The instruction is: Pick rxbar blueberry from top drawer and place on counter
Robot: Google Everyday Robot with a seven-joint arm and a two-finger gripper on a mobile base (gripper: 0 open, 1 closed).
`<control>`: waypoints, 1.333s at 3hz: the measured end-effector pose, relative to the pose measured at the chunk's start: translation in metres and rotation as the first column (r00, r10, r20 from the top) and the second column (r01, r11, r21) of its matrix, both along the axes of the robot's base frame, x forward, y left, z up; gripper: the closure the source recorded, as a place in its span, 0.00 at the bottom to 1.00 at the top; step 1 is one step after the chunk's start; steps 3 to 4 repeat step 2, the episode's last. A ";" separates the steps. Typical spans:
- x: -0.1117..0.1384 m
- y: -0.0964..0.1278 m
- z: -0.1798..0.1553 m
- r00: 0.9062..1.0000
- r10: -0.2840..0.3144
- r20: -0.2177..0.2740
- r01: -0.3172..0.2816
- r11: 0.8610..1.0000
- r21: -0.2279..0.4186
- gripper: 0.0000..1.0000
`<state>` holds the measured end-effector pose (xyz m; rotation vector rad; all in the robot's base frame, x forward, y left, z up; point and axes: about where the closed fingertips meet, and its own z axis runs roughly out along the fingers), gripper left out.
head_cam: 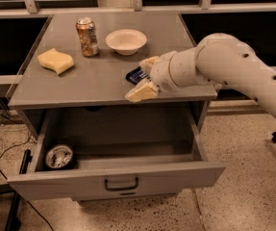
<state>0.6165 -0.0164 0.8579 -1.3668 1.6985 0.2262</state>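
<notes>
The rxbar blueberry (135, 74), a dark navy wrapper, lies on the grey counter (99, 81) near its front right edge. My gripper (138, 79) is at the counter's surface with the bar between its cream fingers (141, 92). The fingers are spread apart and are not pressing on the bar. The top drawer (113, 179) is pulled out below, with a dark pull handle (121, 184) at the middle of its front panel.
On the counter stand a soda can (87, 36), a white bowl (126, 41) and a yellow sponge (56, 61). A round dark tin with silvery contents (58, 156) sits in the drawer's left front corner. Black cables run on the floor at the left.
</notes>
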 end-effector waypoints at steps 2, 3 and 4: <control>0.000 0.000 0.000 1.000 0.000 0.000 0.000 1.000 0.000 0.00; 0.000 0.000 0.000 1.000 0.000 0.000 0.000 1.000 0.000 0.00; 0.000 0.000 0.000 1.000 0.000 0.000 0.000 1.000 0.000 0.00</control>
